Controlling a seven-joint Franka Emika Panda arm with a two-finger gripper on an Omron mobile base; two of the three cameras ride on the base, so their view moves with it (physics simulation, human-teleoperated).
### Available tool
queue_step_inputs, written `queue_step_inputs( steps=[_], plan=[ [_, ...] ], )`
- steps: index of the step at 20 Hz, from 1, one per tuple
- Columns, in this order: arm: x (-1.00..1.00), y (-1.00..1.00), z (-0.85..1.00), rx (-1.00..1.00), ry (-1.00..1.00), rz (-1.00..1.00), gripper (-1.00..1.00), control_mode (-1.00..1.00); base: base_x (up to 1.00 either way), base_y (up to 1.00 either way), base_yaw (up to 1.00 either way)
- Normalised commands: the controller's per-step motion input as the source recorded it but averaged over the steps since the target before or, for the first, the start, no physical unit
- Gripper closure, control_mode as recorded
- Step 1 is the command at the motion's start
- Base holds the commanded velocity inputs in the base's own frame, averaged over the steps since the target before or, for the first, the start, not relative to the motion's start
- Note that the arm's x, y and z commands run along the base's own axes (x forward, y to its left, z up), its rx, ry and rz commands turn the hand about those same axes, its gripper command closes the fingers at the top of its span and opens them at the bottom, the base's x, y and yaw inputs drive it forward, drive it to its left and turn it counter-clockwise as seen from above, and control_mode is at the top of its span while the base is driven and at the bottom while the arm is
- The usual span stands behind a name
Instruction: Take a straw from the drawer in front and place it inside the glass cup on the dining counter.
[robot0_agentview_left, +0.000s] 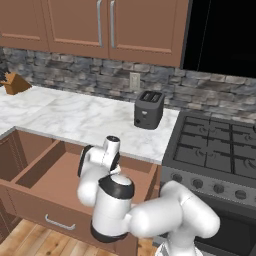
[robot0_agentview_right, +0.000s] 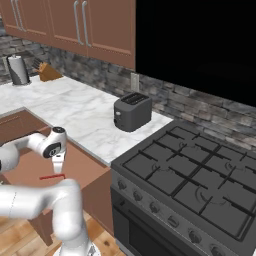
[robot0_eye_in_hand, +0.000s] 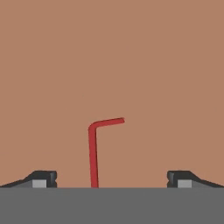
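hand view | jaws (robot0_eye_in_hand: 111, 179) wide open, empty, straddling straw (robot0_eye_in_hand: 93, 153) for pickup | bent end toward 1 o'clock | drawer (robot0_agentview_left: 50, 182) open

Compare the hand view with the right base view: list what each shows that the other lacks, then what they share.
Hand view alone: the gripper with its fingers spread wide apart, and the short bent end of the straw seen clearly.

Right base view alone: the toaster on the marble worktop, the stove, a knife block, a paper towel roll, and the arm reaching down into the drawer.

Both: the red straw lying on the drawer's brown floor.
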Motion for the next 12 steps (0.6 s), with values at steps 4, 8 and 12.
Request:
queue_step_inputs(
  steps=[4, 8, 12],
  plan=[
    [0.0, 0.0, -0.21, 0.0, 0.16, 0.0, -1.0, -1.0, 0.0, 0.0, 0.0],
    [0.0, 0.0, -0.13, 0.0, 0.11, 0.0, -1.0, -1.0, 0.0, 0.0, 0.0],
    [0.0, 0.0, -0.09, 0.0, 0.04, 0.0, -1.0, -1.0, 0.0, 0.0, 0.0]
  ],
)
